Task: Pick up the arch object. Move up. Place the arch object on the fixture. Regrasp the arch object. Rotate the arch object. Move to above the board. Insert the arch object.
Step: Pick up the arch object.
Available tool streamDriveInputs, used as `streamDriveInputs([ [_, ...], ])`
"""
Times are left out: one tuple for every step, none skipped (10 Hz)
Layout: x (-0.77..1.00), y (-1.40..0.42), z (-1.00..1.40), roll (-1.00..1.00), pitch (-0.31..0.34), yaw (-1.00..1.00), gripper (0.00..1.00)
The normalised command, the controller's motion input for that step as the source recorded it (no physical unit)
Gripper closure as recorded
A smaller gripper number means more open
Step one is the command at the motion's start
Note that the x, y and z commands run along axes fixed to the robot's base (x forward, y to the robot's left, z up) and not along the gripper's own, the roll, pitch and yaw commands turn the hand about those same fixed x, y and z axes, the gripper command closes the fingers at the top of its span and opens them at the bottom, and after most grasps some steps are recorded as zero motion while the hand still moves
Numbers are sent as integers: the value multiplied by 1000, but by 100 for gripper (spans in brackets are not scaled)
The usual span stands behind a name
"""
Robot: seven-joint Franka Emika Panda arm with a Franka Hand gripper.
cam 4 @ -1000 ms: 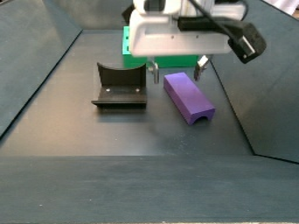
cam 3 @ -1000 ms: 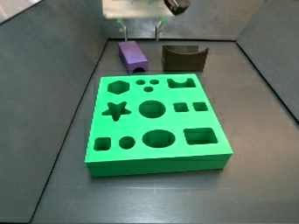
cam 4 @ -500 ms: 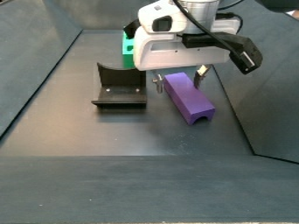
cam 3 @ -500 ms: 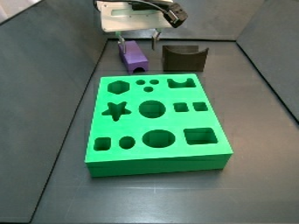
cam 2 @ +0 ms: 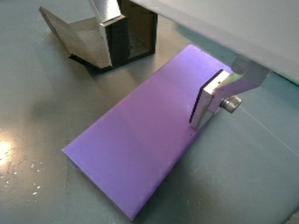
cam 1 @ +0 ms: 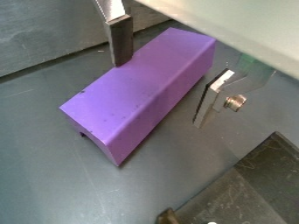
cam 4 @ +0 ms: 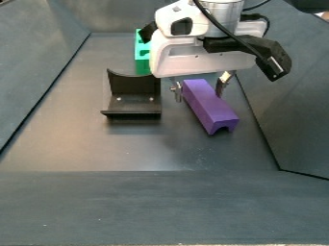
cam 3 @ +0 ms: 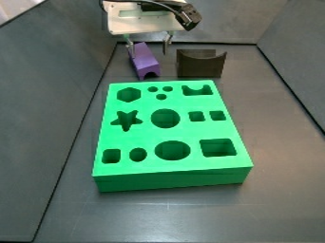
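Note:
The purple arch object (cam 3: 144, 60) lies flat on the dark floor between the board and the back wall; its notch shows at the end facing the board. My gripper (cam 3: 148, 45) hangs open over its far half. In both wrist views one finger (cam 1: 118, 39) stands on one long side of the arch object (cam 1: 146, 87) and the other finger (cam 2: 212, 101) on the opposite side, one touching its edge and the other a little apart from it. The fixture (cam 4: 131, 94) sits beside the block (cam 4: 209, 106). The green board (cam 3: 169, 128) lies in the middle of the floor.
Grey sloping walls (cam 3: 64, 85) enclose the floor on the sides and at the back. The fixture (cam 2: 84, 35) stands close to one finger in a wrist view. Dark bare floor (cam 4: 141, 154) stretches in front of the block and fixture.
The gripper has come down from above onto the arch object, so its open fingers now straddle the block. The block has shifted slightly; the fixture and board have not moved.

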Motion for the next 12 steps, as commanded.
streamDriveInputs([
  [-257, 0, 366, 37, -20, 83, 0],
  [0, 0, 383, 36, 0, 114, 0],
  [-206, 0, 0, 46, 0, 86, 0],
  [-531, 0, -394, 126, 0, 83, 0],
  [-340, 31, -554, 136, 0, 63, 0],
  [-306, 71, -703, 146, 0, 83, 0],
  [-149, 111, -366, 24, -31, 31, 0],
  [0, 274, -9, -50, -63, 40, 0],
  [-11, 0, 0, 0, 6, 0, 0],
  [0, 0, 0, 0, 11, 0, 100],
  [0, 0, 0, 0, 0, 0, 100],
  [0, 0, 0, 0, 0, 0, 100],
])
